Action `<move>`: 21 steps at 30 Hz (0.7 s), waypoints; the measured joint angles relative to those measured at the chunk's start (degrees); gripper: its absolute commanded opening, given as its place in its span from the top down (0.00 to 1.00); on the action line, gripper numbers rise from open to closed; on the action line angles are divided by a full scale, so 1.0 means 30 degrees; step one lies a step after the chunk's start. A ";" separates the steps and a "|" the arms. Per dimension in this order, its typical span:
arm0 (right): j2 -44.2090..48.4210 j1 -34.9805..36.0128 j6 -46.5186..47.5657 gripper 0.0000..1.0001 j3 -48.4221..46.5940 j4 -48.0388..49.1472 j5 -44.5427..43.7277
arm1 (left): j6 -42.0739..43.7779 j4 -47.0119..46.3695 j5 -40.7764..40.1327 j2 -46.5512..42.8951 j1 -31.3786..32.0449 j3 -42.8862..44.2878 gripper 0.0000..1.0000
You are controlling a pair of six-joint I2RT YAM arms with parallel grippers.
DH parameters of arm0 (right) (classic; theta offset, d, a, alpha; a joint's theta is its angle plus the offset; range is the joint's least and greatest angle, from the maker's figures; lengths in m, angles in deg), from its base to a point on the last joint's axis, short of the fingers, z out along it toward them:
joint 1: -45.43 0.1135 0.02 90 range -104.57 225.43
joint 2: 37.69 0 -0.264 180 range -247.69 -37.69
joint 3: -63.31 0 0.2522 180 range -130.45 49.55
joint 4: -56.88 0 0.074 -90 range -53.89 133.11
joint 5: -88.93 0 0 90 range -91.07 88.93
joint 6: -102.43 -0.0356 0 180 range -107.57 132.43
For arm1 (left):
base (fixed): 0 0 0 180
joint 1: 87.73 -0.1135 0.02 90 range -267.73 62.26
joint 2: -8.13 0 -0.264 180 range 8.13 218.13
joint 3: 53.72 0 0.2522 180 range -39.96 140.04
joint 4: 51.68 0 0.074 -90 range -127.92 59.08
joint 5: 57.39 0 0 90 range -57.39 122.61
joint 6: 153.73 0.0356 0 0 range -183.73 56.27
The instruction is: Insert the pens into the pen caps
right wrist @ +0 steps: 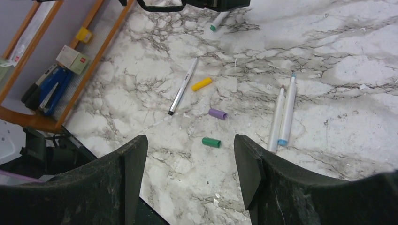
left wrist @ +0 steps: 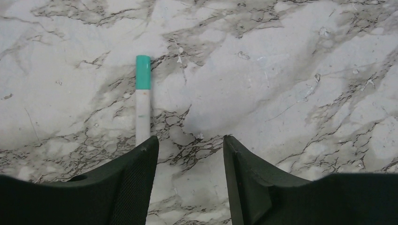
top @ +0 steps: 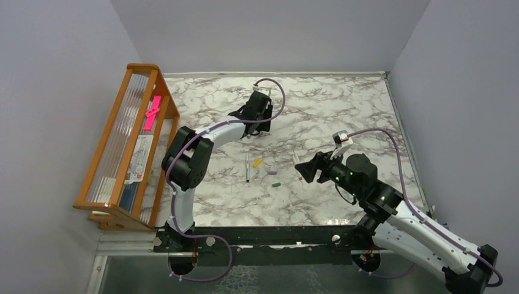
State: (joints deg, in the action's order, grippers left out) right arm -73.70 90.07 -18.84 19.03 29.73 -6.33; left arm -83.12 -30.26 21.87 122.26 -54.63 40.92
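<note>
L end effector (left wrist: 190, 143) hangs low over the table (left wrist: 291, 65), jaws part open, nothing btw them. The teal-capped pen (left wrist: 142, 115) lies flat just outside the gap, beside one fingertip, its teal cap (left wrist: 143, 72) pointing away from the wrist. That one looks done.

R end effector (right wrist: 190, 140) sits higher over the middle of the table, jaws wide, empty. Still to pair up, I'd say: three bare pens and three loose caps.

Step in hand is prob. picking the next pen and cap.
- Take a pen mid-barrel and square to it, so it can't swing when lifted.
- Of the pair, go for the blue-tipped pen (right wrist: 287, 108) on the outer side. The inner pen (right wrist: 276, 119) lies right alongside, so a finger could nudge it.
- Caps are small and round and will likely roll. Close across the body and leave the mouth free.
- Line up both axes before pushing.

Rel. to the R end effector:
- The green cap (right wrist: 211, 142) is nearest, approx. under the gap.
- The purple cap (right wrist: 218, 114) is just beyond it, and the orange cap (right wrist: 202, 84) is further out.
- The dark-tipped pen (right wrist: 183, 86) lies near the orange cap, apart from it.
- The pair of pens lies off to one side of the gap.
</note>
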 measured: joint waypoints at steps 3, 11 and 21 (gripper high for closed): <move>-0.0641 0.0000 0.0007 0.32 0.0000 0.0007 0.0000 | -0.0175 0.0182 0.0270 0.0000 -0.0015 -0.0007 0.46; -0.6666 0.0000 0.0029 0.52 -0.1756 -0.1122 -0.1035 | -0.0495 -0.0350 0.1348 -0.1450 -0.0124 -0.1188 0.47; -1.0943 0.0000 0.0393 0.57 -0.3388 -0.0525 -0.1785 | -0.0437 -0.0867 0.1268 -0.3002 -0.1865 -0.1960 0.24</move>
State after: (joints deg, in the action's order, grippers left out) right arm -106.53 90.07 -17.66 8.87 28.15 -11.68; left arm -84.43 -32.86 25.67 113.26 -60.23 35.04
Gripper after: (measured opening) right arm 0.331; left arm 0.646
